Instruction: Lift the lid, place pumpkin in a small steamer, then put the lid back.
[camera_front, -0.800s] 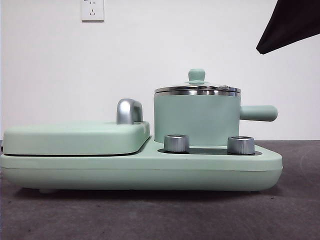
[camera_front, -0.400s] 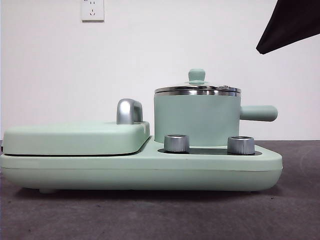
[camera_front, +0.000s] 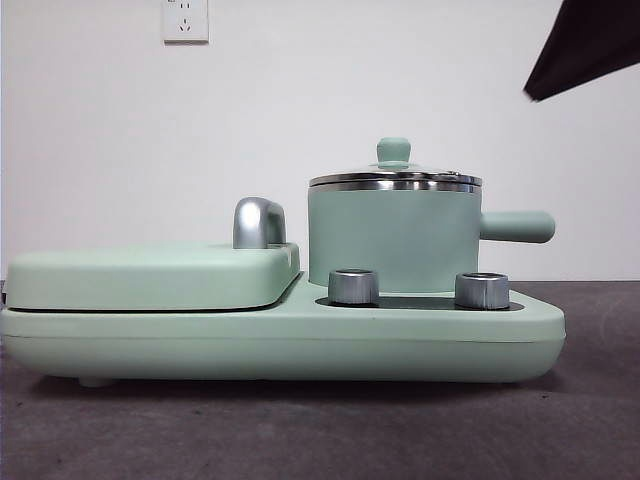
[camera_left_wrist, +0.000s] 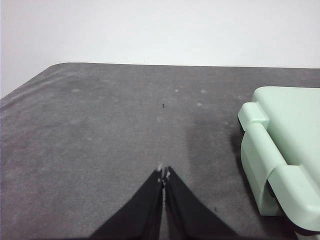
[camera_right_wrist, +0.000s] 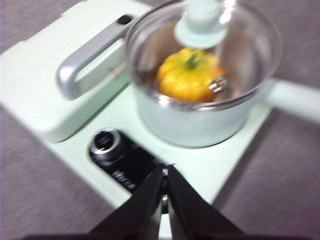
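Note:
The small steamer (camera_front: 393, 238), a mint-green pot with a side handle, stands on the right half of the appliance base. The lid (camera_front: 395, 178) rests flat on its steel rim, mint knob up. Through the glass lid (camera_right_wrist: 202, 27) the right wrist view shows the yellow pumpkin (camera_right_wrist: 187, 76) with its green stem sitting inside the small steamer (camera_right_wrist: 200, 115). My right gripper (camera_right_wrist: 164, 172) hangs shut above the base's front edge, holding nothing; it shows as a black tip (camera_front: 585, 45) in the front view's top right corner. My left gripper (camera_left_wrist: 164, 175) is shut over bare table, left of the appliance.
The wide mint-green base (camera_front: 280, 340) carries two steel knobs (camera_front: 353, 286) in front of the pot and a flat griddle cover (camera_front: 150, 275) with a steel handle (camera_front: 258, 222) on its left half. A grey mat covers the table; a white wall stands behind.
The black tip at the top right has drawn back up and to the right, and the right wrist picture is motion-blurred. Pot, lid and base stand as before.

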